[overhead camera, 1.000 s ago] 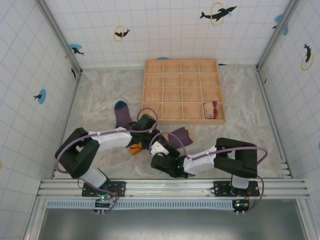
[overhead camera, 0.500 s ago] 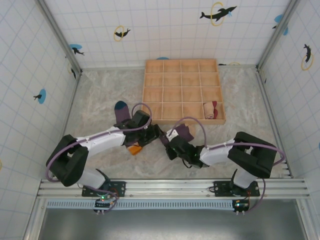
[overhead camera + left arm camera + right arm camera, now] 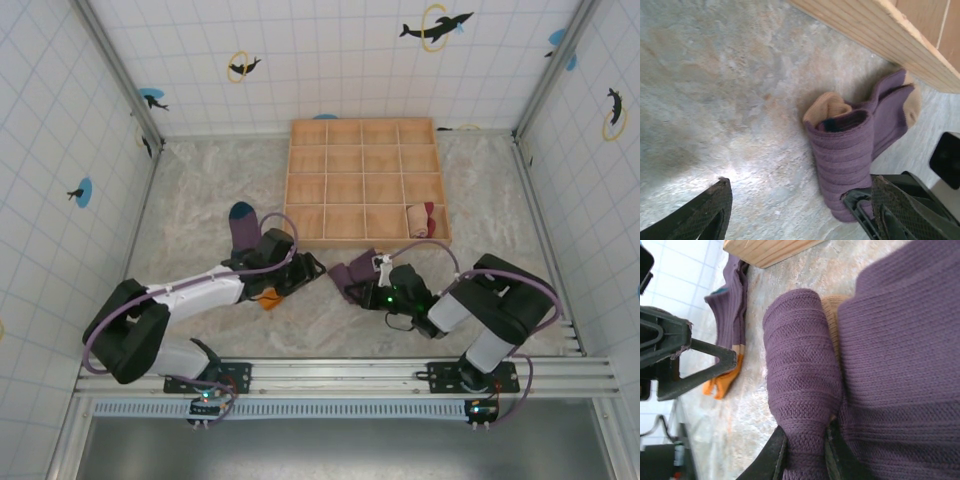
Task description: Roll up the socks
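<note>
A purple sock with a tan toe (image 3: 842,155) lies partly rolled on the table, just in front of the tray. My right gripper (image 3: 805,452) is shut on one end of the roll (image 3: 800,365); from above, this gripper (image 3: 368,272) sits at the sock's right side. Open beside the roll's left side is my left gripper (image 3: 800,217), holding nothing; in the top view it (image 3: 306,268) is near the sock (image 3: 348,272). Under the left arm lies the purple sock with the teal toe (image 3: 243,224) and orange cuff (image 3: 268,297). A tan sock (image 3: 421,221) rests rolled in the tray.
The wooden compartment tray (image 3: 365,130) stands at the back centre, and its front wall (image 3: 875,30) is close behind the roll. Tiled walls enclose the table on three sides. Both arms crowd the front middle, with open floor at the far left and right.
My right gripper has carried the purple sock's end to the right. The left gripper has barely moved and its jaws have come apart.
</note>
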Robot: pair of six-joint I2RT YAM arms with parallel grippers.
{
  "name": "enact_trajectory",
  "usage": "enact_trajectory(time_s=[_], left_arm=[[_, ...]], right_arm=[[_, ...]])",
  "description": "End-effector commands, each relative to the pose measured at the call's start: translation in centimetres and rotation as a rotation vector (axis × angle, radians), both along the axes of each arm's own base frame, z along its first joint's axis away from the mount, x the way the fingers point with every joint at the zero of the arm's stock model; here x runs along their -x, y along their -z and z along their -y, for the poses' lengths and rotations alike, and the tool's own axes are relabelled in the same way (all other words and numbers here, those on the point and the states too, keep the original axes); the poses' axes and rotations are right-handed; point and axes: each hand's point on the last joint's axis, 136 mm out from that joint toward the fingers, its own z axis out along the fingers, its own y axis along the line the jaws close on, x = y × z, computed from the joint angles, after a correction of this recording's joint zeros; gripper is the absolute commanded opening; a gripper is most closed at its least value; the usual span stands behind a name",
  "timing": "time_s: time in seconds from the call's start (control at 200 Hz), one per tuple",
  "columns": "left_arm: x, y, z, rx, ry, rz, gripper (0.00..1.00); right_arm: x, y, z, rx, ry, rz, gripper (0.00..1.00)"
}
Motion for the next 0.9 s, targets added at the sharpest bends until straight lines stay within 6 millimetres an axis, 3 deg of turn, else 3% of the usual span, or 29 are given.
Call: enact_trajectory(time_s=[0.0,0.24,0.51,0.646,0.696,0.776,0.891], left_arm=[[-0.2,-0.6,1.6,0.04,0.028,0.03,0.71],[0.3,-0.6,4.9,0.067,0.097,0.047,0.64],[1.2,1.5,7.4,0.054,0.145,0.014,0.57],[1.5,2.8,8.0,0.041,0.151,-0.018,0.48],[1.5,3.3,8.0,0.033,0.144,-0.029,0.44],[1.6,3.9,7.9,0.02,0.136,-0.045,0.27],[1.4,4.7,6.8,-0.055,0.113,-0.062,0.05]], right_arm=[[3.3,4.0,2.4,0.014,0.053,-0.293,0.0],[3.8,4.7,3.4,-0.058,0.139,-0.432,0.0],[3.7,4.9,3.5,-0.064,0.157,-0.459,0.0],[3.7,5.0,3.7,-0.054,0.165,-0.461,0.0],[3.7,5.0,3.7,-0.055,0.164,-0.459,0.0],[3.5,4.9,3.6,-0.056,0.159,-0.448,0.0],[3.3,4.6,3.5,-0.016,0.127,-0.393,0.17]])
